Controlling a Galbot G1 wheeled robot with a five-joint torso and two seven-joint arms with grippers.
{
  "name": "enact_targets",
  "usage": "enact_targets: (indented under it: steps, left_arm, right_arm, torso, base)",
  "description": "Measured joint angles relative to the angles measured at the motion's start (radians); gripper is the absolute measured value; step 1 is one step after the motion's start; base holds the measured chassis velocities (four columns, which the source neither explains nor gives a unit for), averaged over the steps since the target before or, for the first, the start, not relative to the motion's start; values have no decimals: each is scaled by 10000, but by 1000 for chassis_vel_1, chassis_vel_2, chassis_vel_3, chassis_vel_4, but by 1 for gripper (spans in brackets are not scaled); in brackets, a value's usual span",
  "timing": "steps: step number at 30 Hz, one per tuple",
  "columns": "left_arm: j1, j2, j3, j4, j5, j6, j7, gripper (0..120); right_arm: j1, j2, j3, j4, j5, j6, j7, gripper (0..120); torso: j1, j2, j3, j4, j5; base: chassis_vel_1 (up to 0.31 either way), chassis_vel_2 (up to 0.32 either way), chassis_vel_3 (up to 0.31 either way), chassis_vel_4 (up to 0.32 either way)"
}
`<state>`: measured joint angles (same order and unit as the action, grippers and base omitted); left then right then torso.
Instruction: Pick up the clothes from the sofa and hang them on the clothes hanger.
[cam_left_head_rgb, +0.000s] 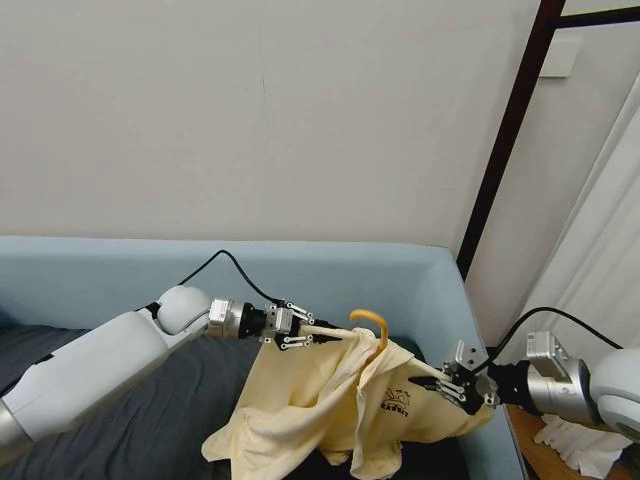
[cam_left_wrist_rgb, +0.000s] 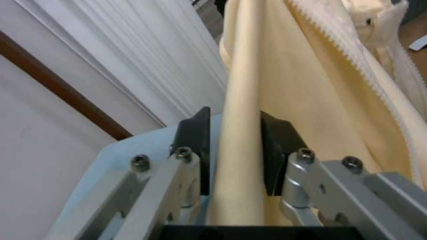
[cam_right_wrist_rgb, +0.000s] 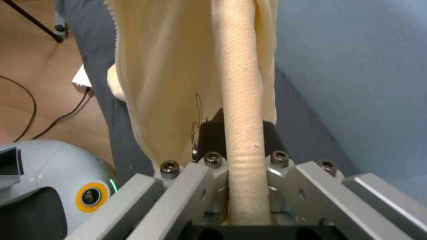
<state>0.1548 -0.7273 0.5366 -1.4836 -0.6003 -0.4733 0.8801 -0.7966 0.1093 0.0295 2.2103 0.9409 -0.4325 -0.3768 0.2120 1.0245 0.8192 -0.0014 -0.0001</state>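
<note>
Closest to the left wrist camera, the left tool (cam_left_wrist_rgb: 235, 150) is opening around one pale arm of the hanger (cam_left_wrist_rgb: 240, 100), with its black pads (cam_left_wrist_rgb: 195, 142) on both sides of it. Cream cloth of the shirt (cam_left_wrist_rgb: 320, 65) hangs just beside that arm, beyond the pads.

On the other side, the right tool (cam_right_wrist_rgb: 241, 134) is closed on the shirt, a textured cream fold running straight out between its fingers. The rest of the shirt hangs beside the fold and touches it farther out.

From the head camera, the hanger spans between the two tools above the light blue sofa (cam_left_head_rgb: 100, 270). Its yellow hook (cam_left_head_rgb: 372, 322) stands up roughly midway between them. The shirt is draped over the hanger and falls below both tools, showing a dark print on the side nearer the right tool. Its lower edge reaches the dark seat cushion (cam_left_head_rgb: 170, 410); I cannot confirm contact.

Beyond the sofa's right end, a dark rack pole (cam_left_head_rgb: 505, 140) slants up, well apart from the hook.
</note>
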Motion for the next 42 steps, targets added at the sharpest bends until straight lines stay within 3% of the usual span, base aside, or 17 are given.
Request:
enact_targets:
  steps: [4,15,18,19,23,25,30,33,34,36,42]
  left_arm:
    - [151,-76,-177,94,124,-73,-173,39]
    - [234,109,-693,156,340,-335,-571,81]
    - [648,284,-1067,-83,253,-488,-1505,94]
    - [648,284,-1067,-83,253,-488,-1505,94]
    - [2011,508,-1827,-545,-256,-423,-3398,100]
    - [2467,591,-2115,-687,-436,-301,-3735,100]
    - [4139,893,-3610,-1456,-1430,241,-4859,100]
    - [5854,924,-5121,-2377,-2016,752,-5845,100]
    - [5854,924,-5121,-2377,-2016,752,-5845,100]
    - [6995,862,-5961,-2951,-2342,972,-6578,100]
    - [8365,467,-6598,-3309,-1908,912,-8134,100]
  right_arm:
    - [-14,163,-106,-65,-82,44,143,1]
    - [20,430,78,-72,336,4,936,1]
    - [117,586,239,-90,741,-224,1354,1]
    - [117,586,239,-90,741,-224,1354,1]
    - [246,805,464,202,1860,-1270,3059,1]
    - [252,853,513,285,2134,-1476,3429,1]
    - [262,1116,794,622,3097,-1862,4592,1]
    - [246,1544,953,870,3695,-2017,5394,1]
    - [246,1544,953,870,3695,-2017,5394,1]
    - [73,1741,1235,1070,4068,-2301,5987,1]
    - [-85,1719,2179,1232,5032,-3039,7367,1]
  torso:
    - [0,0,0,-2,1]
    - [0,-1,0,-2,1]
    - [0,0,0,-1,1]
    - [0,0,0,-1,1]
    - [0,0,0,-3,1]
    - [0,0,1,-2,-4]
    - [0,0,-1,1,0]
    - [0,0,0,-1,3]
    - [0,0,0,-1,3]
    - [0,0,-1,4,-1]
    - [0,1,-1,-4,-1]
  base:
    - [0,0,0,0]
    - [0,0,0,0]
    - [0,0,0,0]
    - [0,0,0,0]
    - [0,0,0,0]
    - [0,0,0,0]
    - [0,0,0,0]
    - [0,0,0,0]
    - [0,0,0,0]
    - [0,0,0,0]
    - [0,0,0,0]
